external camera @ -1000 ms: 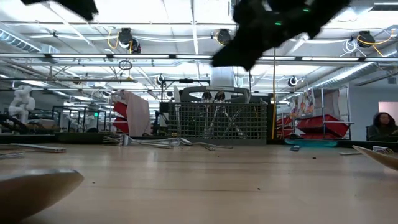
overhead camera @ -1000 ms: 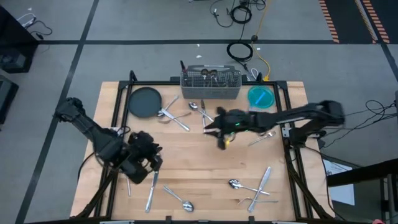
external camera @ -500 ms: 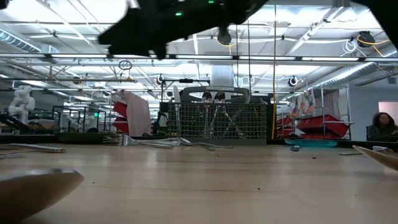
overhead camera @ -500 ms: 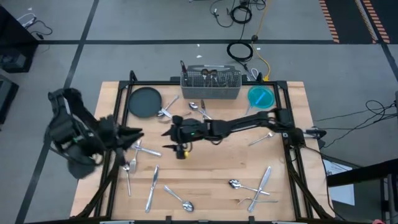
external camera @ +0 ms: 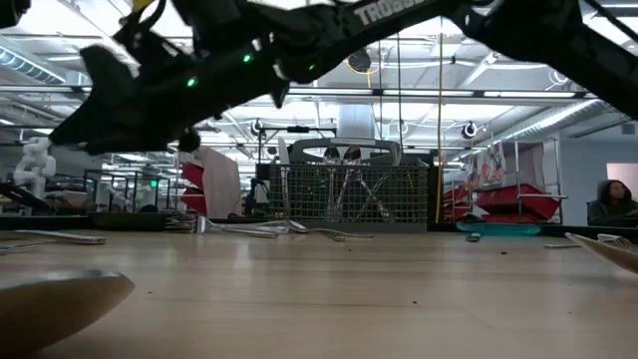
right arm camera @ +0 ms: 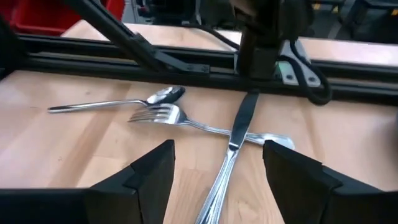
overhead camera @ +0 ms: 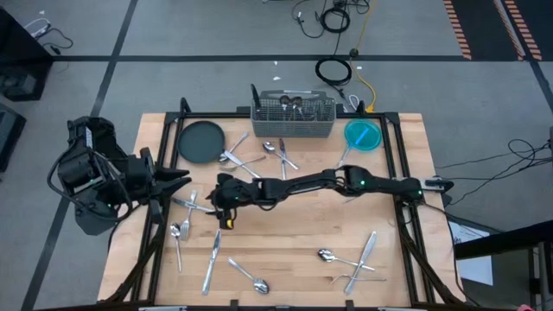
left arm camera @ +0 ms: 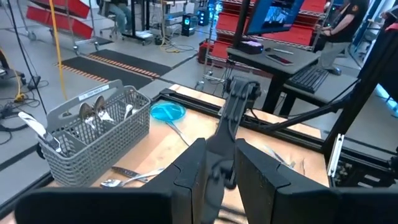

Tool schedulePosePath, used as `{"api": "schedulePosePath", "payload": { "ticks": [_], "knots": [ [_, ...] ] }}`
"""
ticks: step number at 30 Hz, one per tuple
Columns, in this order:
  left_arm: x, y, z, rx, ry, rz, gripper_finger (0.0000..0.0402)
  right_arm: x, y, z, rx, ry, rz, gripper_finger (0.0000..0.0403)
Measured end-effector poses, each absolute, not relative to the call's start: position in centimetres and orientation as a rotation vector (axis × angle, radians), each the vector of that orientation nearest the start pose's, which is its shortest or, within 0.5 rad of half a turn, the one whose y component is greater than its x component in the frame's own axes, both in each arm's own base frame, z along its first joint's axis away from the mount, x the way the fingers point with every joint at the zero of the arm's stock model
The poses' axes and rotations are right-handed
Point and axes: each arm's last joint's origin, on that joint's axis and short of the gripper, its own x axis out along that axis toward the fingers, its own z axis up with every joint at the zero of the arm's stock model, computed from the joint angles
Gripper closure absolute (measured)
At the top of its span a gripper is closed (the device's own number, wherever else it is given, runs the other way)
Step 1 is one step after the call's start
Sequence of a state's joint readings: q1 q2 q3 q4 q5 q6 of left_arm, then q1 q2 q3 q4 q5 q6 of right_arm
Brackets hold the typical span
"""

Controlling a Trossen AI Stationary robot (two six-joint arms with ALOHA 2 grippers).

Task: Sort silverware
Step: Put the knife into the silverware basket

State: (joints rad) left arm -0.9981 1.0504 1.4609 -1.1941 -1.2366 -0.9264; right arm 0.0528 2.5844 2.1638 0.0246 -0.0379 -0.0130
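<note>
Wooden table (overhead camera: pixel 285 233) strewn with silverware (overhead camera: pixel 359 259); right hand (overhead camera: pixel 220 195) spread, left hand (overhead camera: pixel 177 179) parted.

In the overhead view, a wire caddy (overhead camera: pixel 292 115) sits at the table's top-centre edge, a plate (overhead camera: pixel 200 141) to its lower left and a bowl (overhead camera: pixel 363 136) to its lower right. Silverware (overhead camera: pixel 252 158) lies scattered below the caddy, more at lower left (overhead camera: pixel 210 263) and lower right (overhead camera: pixel 356 262).
</note>
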Motion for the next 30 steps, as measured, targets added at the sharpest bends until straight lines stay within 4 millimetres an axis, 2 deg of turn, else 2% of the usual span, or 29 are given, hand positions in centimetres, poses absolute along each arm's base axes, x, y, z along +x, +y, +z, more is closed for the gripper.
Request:
{"api": "schedulePosePath", "payload": {
  "ticks": [12, 26, 30],
  "knots": [
    [10.1, -10.6, 43.0, -0.204, 0.208, 0.347, 0.0314, 58.7, 3.2, 11.6, 0.062, 0.468, 0.025, 0.0174],
    [10.1, -10.6, 42.9, -0.165, 0.221, 0.348, 0.0313, 58.5, 4.3, 10.1, 0.099, 0.523, -0.02, 0.0175],
    [10.1, -10.6, 42.9, -0.164, 0.221, 0.348, 0.0313, 58.0, 4.7, 9.5, 0.067, 0.591, -0.061, 0.0194]
  ]
}}
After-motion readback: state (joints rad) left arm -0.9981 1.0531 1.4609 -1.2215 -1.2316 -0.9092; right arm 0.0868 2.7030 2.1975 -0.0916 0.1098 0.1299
